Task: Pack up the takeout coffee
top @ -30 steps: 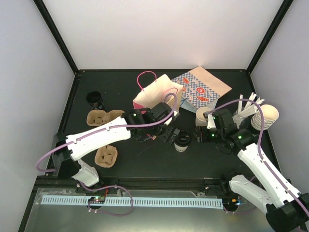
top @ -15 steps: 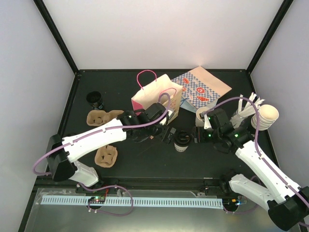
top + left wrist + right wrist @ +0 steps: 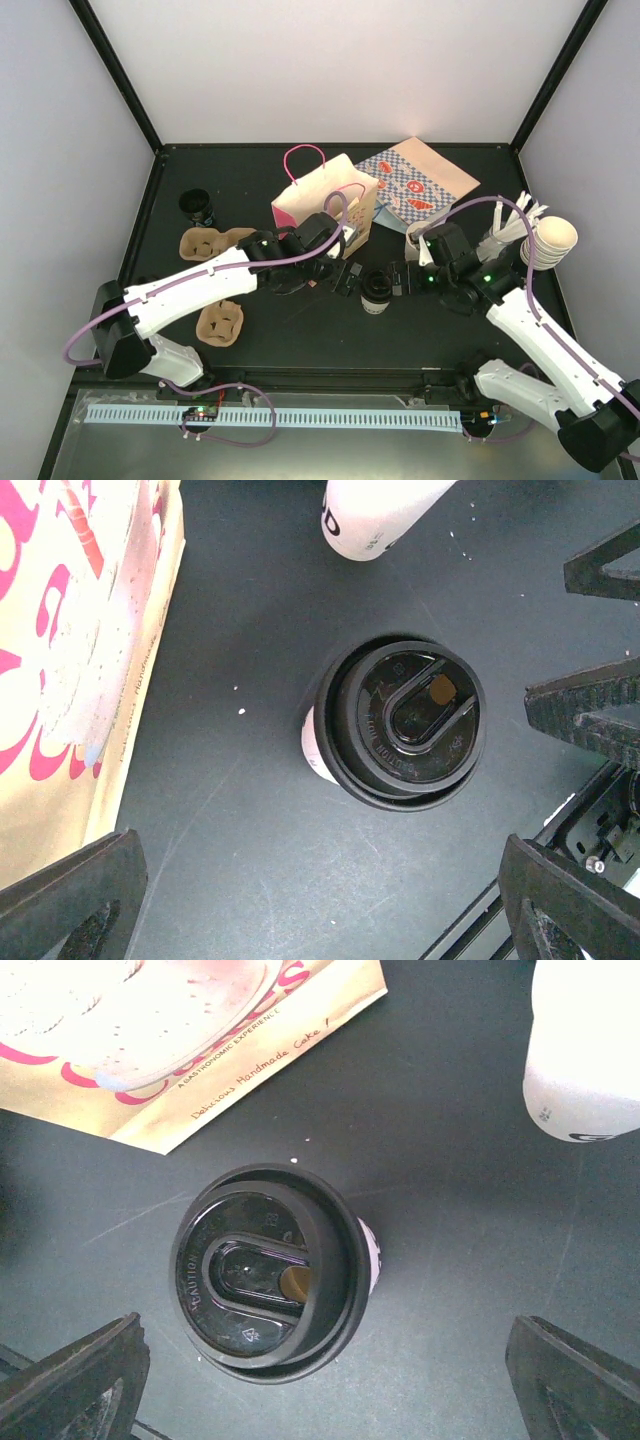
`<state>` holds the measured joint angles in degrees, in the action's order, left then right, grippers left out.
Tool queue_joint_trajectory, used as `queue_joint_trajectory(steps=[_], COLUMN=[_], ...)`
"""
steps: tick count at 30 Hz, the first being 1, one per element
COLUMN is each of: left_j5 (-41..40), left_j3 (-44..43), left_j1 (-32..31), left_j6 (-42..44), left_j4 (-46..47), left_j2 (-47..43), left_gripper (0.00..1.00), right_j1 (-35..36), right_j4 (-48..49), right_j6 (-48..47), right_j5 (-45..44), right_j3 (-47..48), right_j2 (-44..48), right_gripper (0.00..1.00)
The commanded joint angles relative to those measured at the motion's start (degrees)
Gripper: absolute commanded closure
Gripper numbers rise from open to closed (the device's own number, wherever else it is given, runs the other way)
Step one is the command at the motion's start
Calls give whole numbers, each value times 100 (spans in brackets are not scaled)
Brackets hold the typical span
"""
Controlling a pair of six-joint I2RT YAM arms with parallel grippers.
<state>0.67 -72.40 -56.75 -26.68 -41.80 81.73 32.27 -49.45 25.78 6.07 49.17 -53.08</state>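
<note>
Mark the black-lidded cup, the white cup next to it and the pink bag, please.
black-lidded cup [image 3: 412, 715]: left wrist view, middle of its lid.
white cup [image 3: 585, 1050]: right wrist view, on its side wall.
pink bag [image 3: 320, 195]: top view, on its cream side panel.

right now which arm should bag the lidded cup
left, probably: left gripper and right gripper both hang open by the lidded cup, but the pink bag stands on the left's side
</note>
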Motion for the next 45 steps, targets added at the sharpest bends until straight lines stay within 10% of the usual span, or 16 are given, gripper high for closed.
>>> queue_joint_trajectory(steps=[1,14,45], left_j5=[100,212,502], left_j3=[61,368,717], left_j1=[54,257,254], left_j6=[-75,-235,-220], left_j4=[193,274,530], left_j2=[-164,-245,-467], left_gripper=[2,25,30], right_j1=[192,1044,1800], right_j4=[-85,-236,-223], right_j6=[31,141,188], right_j5=[-289,-872,-1648], right_j3=[219,693,996], right_j2=[-165,-918,-2175], right_gripper=[0,8,11])
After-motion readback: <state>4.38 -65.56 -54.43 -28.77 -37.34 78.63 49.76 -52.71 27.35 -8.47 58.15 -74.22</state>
